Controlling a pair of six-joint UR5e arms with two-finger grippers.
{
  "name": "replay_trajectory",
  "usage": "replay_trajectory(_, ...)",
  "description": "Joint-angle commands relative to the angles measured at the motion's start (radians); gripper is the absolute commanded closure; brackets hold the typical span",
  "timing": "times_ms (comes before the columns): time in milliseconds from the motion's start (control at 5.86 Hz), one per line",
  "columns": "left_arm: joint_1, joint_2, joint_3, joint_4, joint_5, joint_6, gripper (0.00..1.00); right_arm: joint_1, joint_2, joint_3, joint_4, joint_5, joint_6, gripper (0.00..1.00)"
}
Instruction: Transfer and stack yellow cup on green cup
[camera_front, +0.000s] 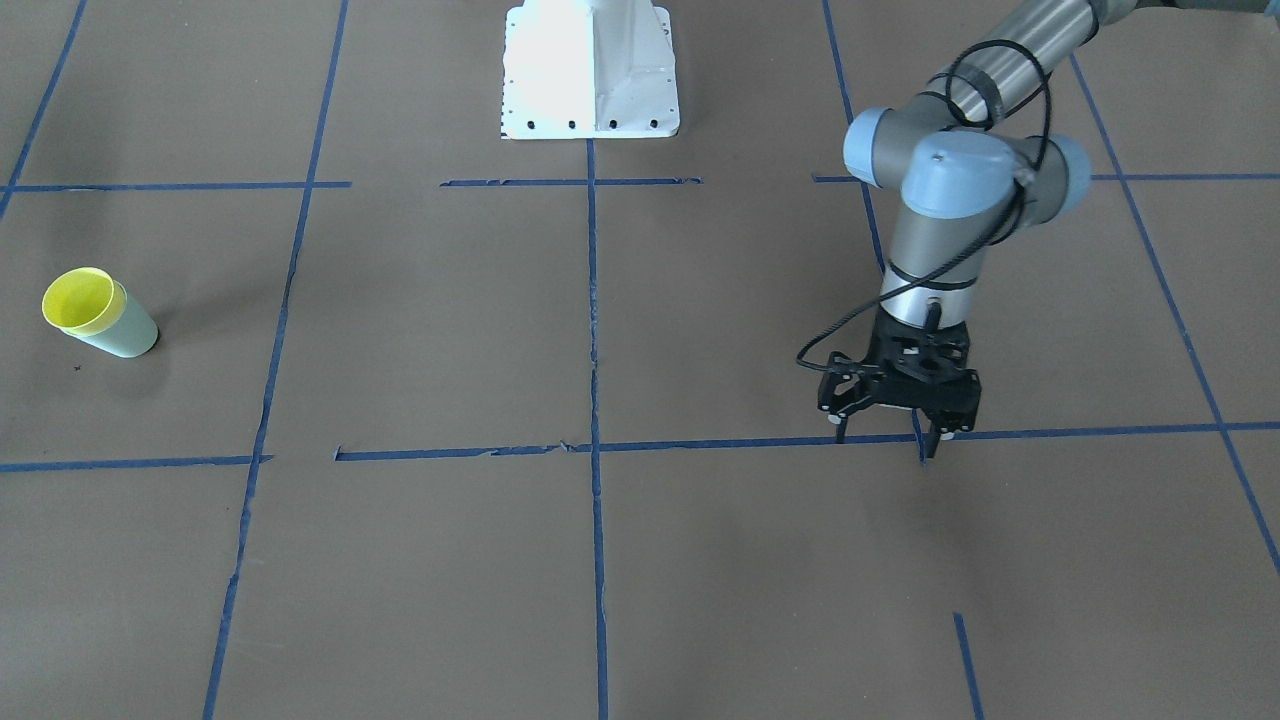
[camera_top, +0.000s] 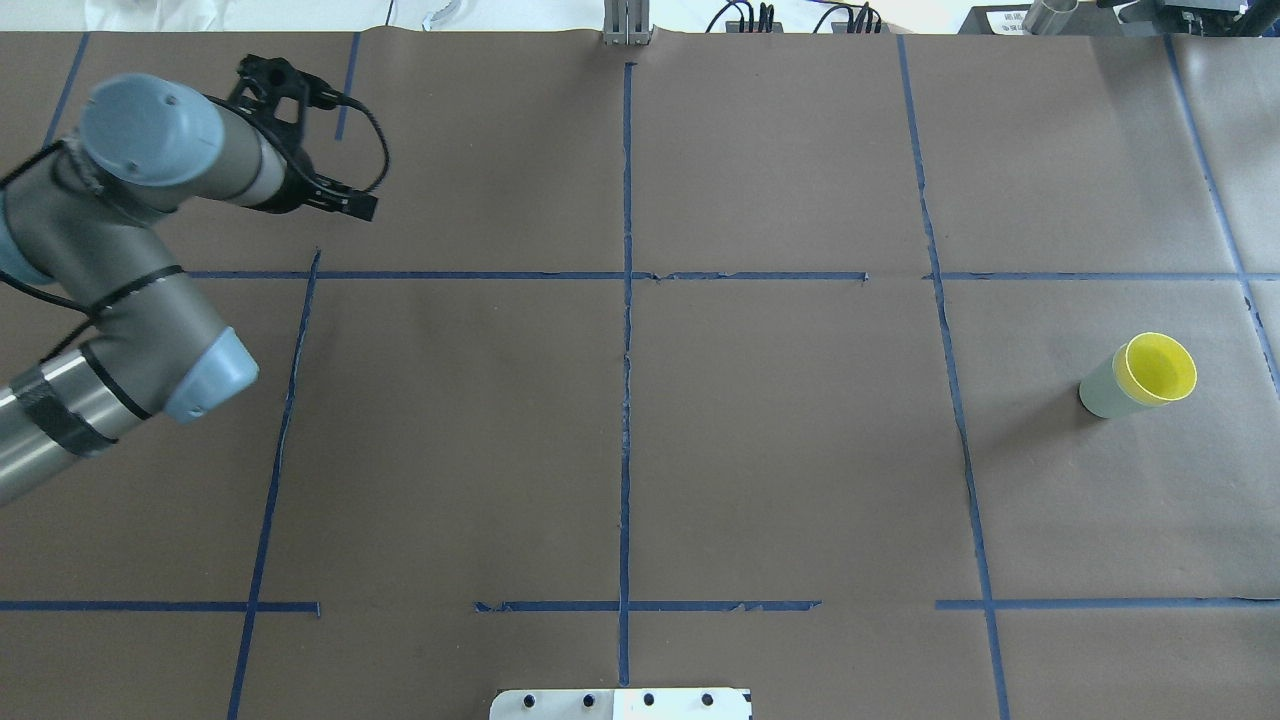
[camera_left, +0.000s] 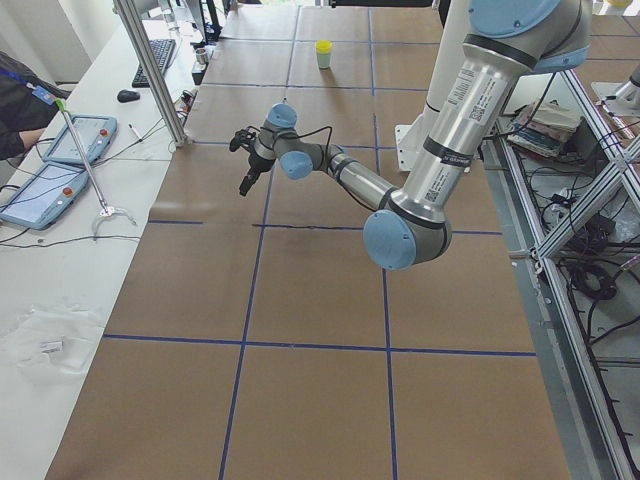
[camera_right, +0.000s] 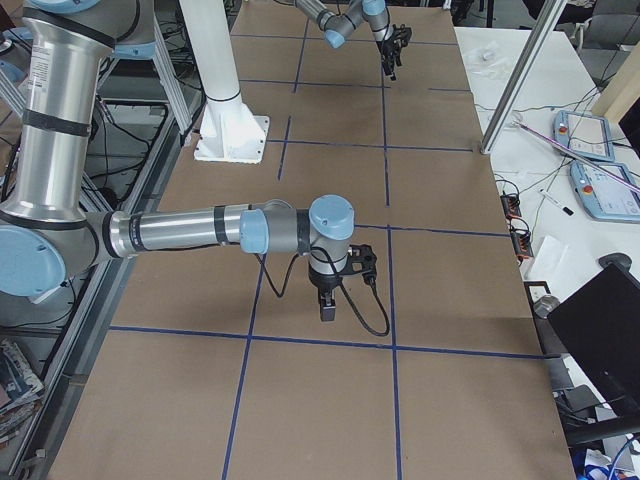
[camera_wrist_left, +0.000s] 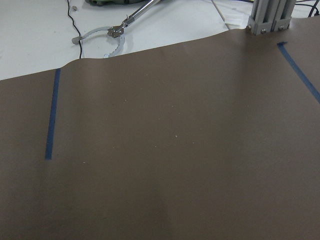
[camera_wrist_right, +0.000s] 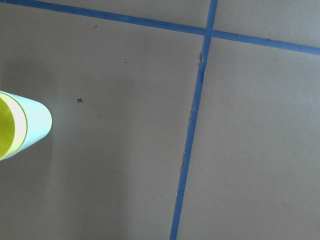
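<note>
Overhead exterior: the yellow cup (camera_top: 1160, 367) is seen nested inside the green cup (camera_top: 1100, 392), at 3 o'clock on the counter (camera_top: 780, 450). The left gripper (camera_front: 885, 438) is held with fingers spread and empty. The right gripper (camera_right: 328, 303) is open.

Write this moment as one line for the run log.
stage: stacked | yellow cup: inside green cup | left end effector: open, empty | right end effector: open

Bright, even light throughout, with soft faint shadows and the white base plate (camera_front: 590, 70) blown out by glare.
</note>
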Motion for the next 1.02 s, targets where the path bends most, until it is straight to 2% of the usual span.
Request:
replay_trajectory(0, -0.224, 0.12, -0.001, 0.041, -0.327, 0.164, 0.0, 0.024, -0.03, -0.003, -0.001, 0.016, -0.006, 0.0)
replay_trajectory(171, -0.331, 0.145, 0.0, 0.1, -0.459, 0.166, 0.0, 0.024, -0.028, -0.014, -0.001, 0.02, -0.006, 0.0)
replay_trajectory(341, -0.397, 0.215, -0.007, 0.128, -0.482, 0.168, 0.0, 0.022, -0.027, -0.02, -0.001, 0.022, -0.006, 0.0)
replay_trajectory(512, -0.423, 0.243, 0.005, 0.139, -0.473, 0.245, 0.0, 0.022, -0.025, -0.02, -0.001, 0.022, -0.006, 0.0)
replay_trajectory(683, -0.459, 0.313, 0.006, 0.173, -0.473, 0.41, 0.0, 0.022, -0.025, -0.02, -0.001, 0.022, -0.006, 0.0)
replay_trajectory(854, -0.468, 0.368, -0.006, 0.187, -0.476, 0.46, 0.0, 0.022, -0.025, -0.02, -0.001, 0.022, -0.006, 0.0)
